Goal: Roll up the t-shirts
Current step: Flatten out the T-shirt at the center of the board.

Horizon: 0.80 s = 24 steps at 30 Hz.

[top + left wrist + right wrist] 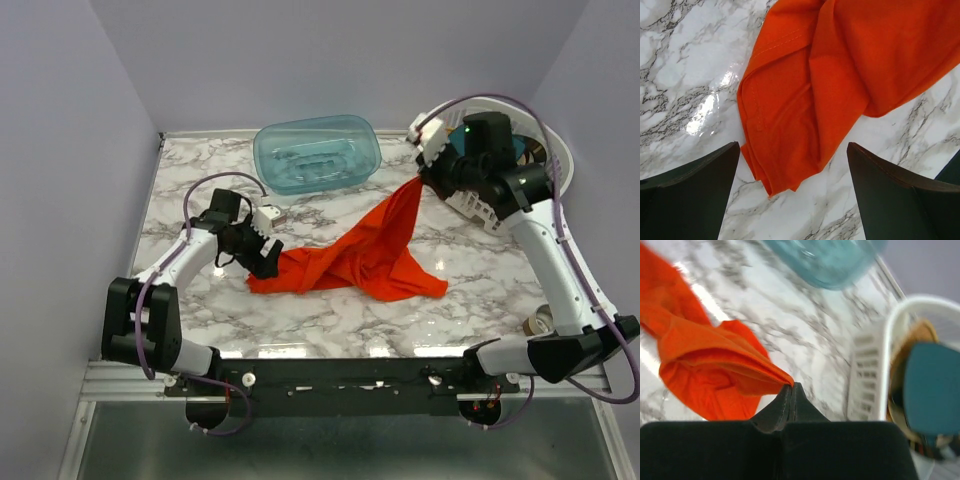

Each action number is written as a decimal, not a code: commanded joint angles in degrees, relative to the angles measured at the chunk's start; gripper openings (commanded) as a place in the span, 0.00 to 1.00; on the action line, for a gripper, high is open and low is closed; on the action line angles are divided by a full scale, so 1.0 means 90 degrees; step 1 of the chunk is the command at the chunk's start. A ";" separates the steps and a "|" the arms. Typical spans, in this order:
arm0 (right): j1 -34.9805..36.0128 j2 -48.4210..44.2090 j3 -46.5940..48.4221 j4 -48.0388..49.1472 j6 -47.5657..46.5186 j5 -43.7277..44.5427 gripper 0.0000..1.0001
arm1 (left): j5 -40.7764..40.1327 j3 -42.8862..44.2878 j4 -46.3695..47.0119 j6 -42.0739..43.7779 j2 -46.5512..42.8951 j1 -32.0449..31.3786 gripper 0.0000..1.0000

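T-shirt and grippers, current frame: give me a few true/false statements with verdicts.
1. The right gripper is shut on a corner of the t-shirt. True.
2. The left gripper is shut on the t-shirt. False: it is open, with one finger on either side of the shirt's near end.
3. The t-shirt lies inside the teal tub. False: it lies crumpled on the table, in front of the tub.
4. A white basket stands at the table's far right. True.
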 commanded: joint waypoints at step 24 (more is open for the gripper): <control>-0.1144 0.0502 0.1211 0.0620 0.1809 0.0498 0.01 | 0.0033 0.0129 -0.0916 0.2938 -0.0447 -0.0424 0.71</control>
